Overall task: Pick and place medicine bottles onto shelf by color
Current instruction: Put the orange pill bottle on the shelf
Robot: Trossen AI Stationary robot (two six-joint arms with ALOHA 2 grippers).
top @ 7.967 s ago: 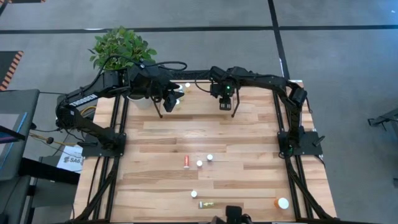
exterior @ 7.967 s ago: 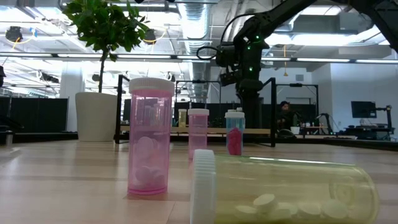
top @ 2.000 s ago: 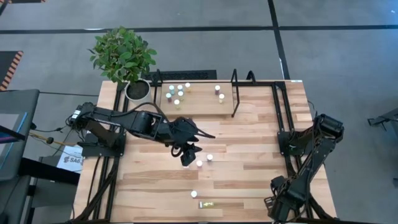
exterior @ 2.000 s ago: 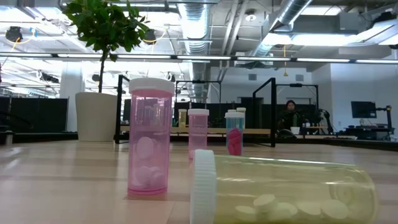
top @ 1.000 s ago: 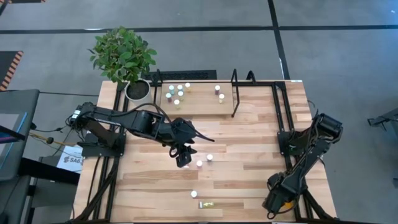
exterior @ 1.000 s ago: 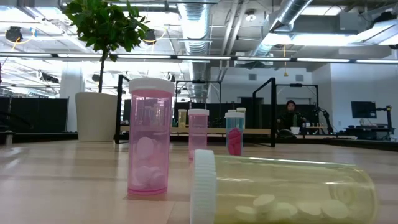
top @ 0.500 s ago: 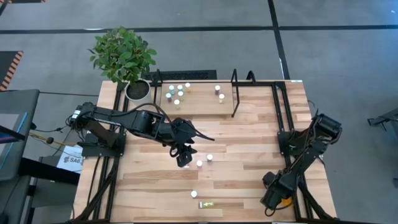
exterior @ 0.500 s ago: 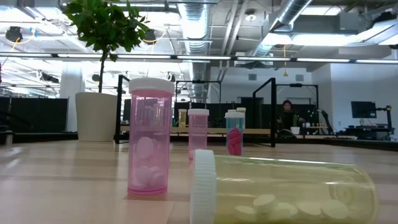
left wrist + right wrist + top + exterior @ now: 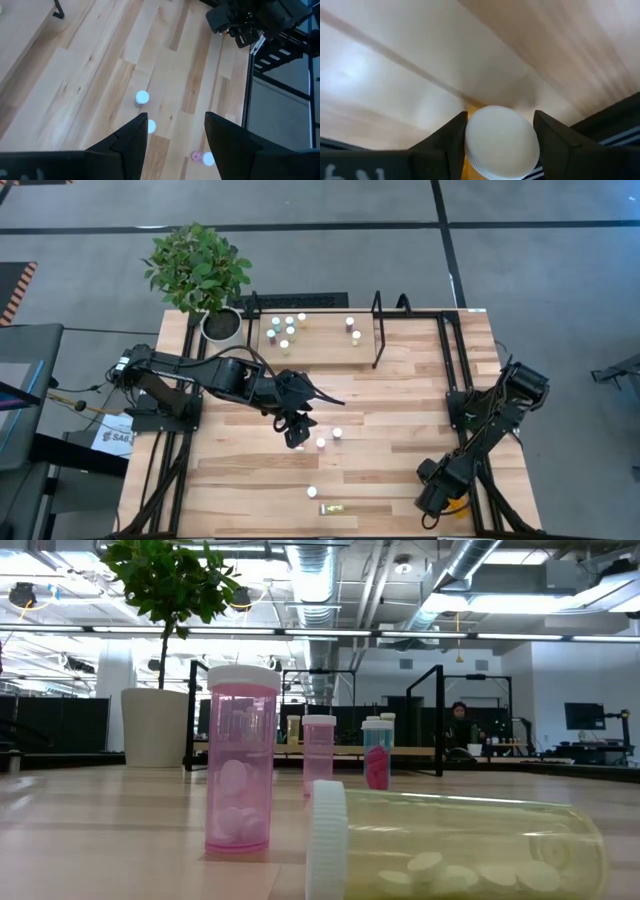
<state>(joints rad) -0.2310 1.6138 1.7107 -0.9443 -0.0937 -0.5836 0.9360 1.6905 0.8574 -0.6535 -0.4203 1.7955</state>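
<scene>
Two hands: right hand [image 9: 501, 131] clamps orange bottle [image 9: 502, 142]; left hand [image 9: 176, 134] gapes, empty.

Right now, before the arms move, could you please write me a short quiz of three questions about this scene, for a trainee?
1. True or false: the yellow bottle nearest the low camera stands upright.
2. What sits between the jaws of the right gripper? A) a white cap B) a green leaf C) nothing
3. Fill in: the potted plant stands at the far left corner, beside the ____.

Key: 1 false, it lies on its side. 2 A. 3 shelf.
</scene>
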